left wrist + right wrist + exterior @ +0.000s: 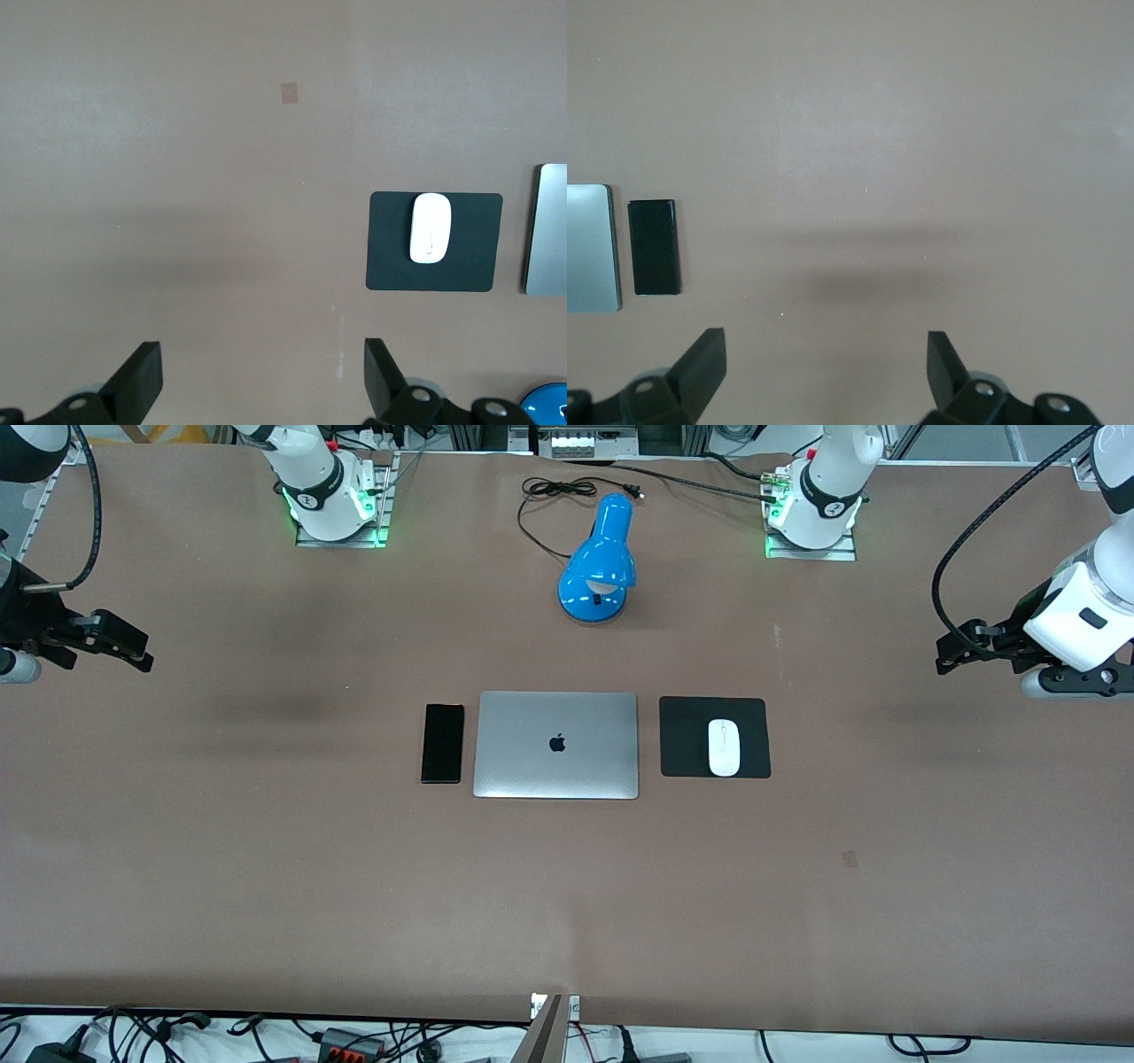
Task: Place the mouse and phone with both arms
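Front view: brown table (266, 850) | mouse (724, 747) on black pad (682, 737) | both end effectors spread, empty

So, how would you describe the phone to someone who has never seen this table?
Find the closed silver laptop in the middle of the table. The phone lies flat beside it, toward the right arm's end. It is a slim black rectangle, far narrower than the black pad at the laptop's left-arm end, which carries the white mouse.
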Tool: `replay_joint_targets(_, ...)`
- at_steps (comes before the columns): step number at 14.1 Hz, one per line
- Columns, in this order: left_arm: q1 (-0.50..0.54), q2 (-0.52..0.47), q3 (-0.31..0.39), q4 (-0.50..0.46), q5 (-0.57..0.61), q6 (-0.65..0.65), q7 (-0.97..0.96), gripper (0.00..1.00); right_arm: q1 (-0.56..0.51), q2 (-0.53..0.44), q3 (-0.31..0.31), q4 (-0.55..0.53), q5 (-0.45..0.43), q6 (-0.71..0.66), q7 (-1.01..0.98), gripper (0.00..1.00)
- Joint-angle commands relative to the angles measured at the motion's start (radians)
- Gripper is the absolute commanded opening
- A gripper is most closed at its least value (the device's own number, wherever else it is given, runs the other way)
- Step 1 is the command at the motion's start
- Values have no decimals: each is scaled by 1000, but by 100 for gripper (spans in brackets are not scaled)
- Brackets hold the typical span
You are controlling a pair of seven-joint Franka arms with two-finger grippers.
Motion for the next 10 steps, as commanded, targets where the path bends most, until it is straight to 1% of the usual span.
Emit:
replay_joint_targets(1, -3, -2, 7, 6, -17, -12, 15, 100, 3, -21, -9, -3, 7, -24, -19, 100)
replay_joint_targets(7, -5, -2, 7, 6, -17, -12, 18, 100, 3, -27, -9, -5, 10, -25, -17, 100)
replay_joint_targets(10, -2, -2, 7, 6, -19, -14, 21, 100, 0, -33, -16, -5, 40, -26, -19, 100)
